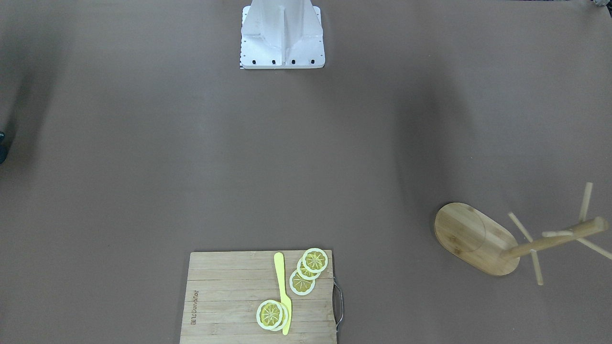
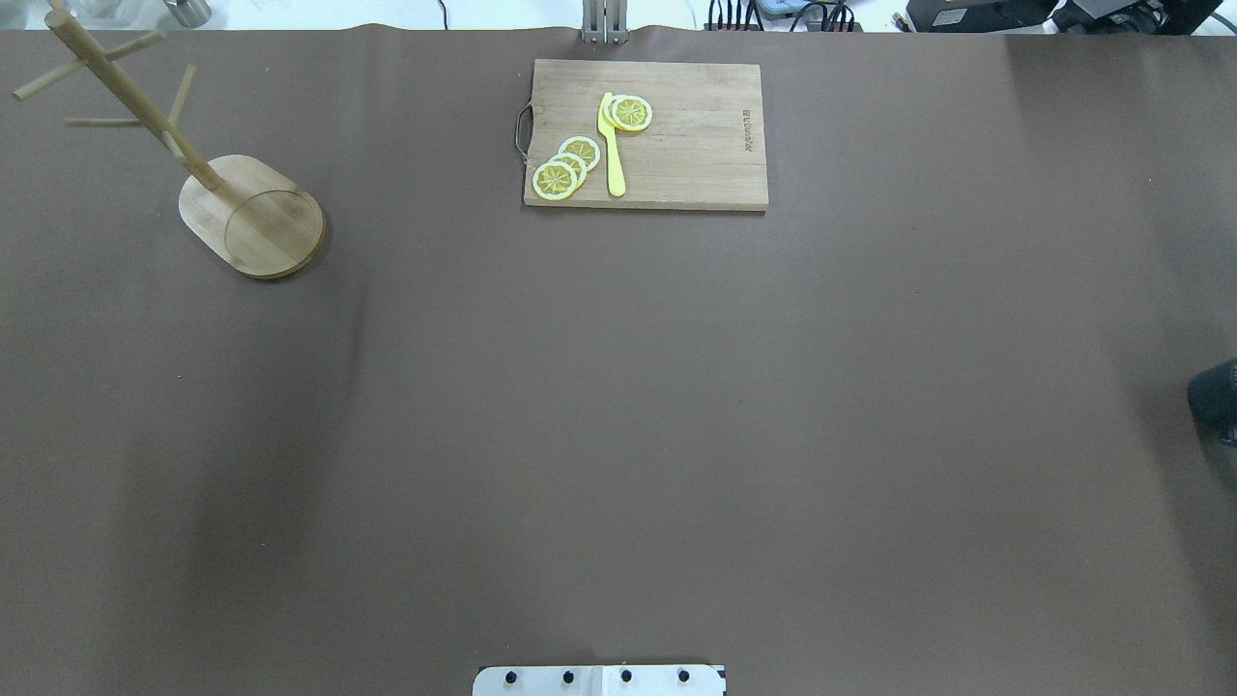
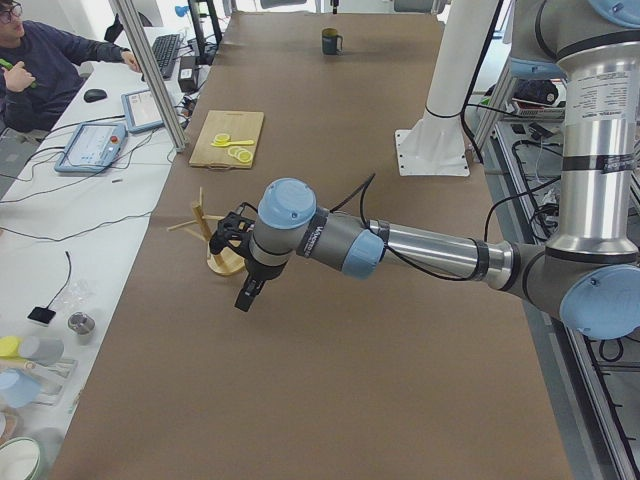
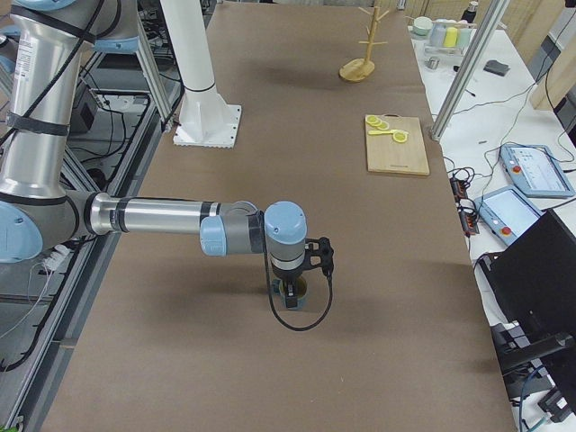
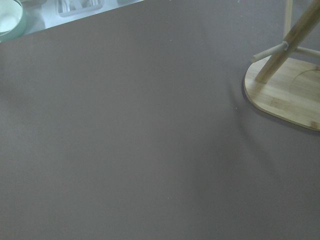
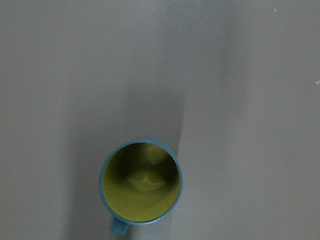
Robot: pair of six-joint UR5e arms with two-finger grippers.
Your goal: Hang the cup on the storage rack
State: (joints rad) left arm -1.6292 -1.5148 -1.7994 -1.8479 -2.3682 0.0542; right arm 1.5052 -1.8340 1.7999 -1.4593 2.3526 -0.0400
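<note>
One cup [image 6: 140,186] stands below the right tool [image 4: 288,290].

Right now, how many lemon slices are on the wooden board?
5 lemon slices: three overlap in a row on the cutting board near its handle; two lie stacked, touching the yellow knife, the lower one mostly hidden.

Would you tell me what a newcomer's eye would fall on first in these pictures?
First, the cup, teal with a bright yellow inside, standing upright on the brown table straight below the right wrist camera. Next, the storage rack, bare of cups, at the far left of the overhead view, and the cutting board with lemon slices and a yellow knife at the table's far middle edge.
</note>
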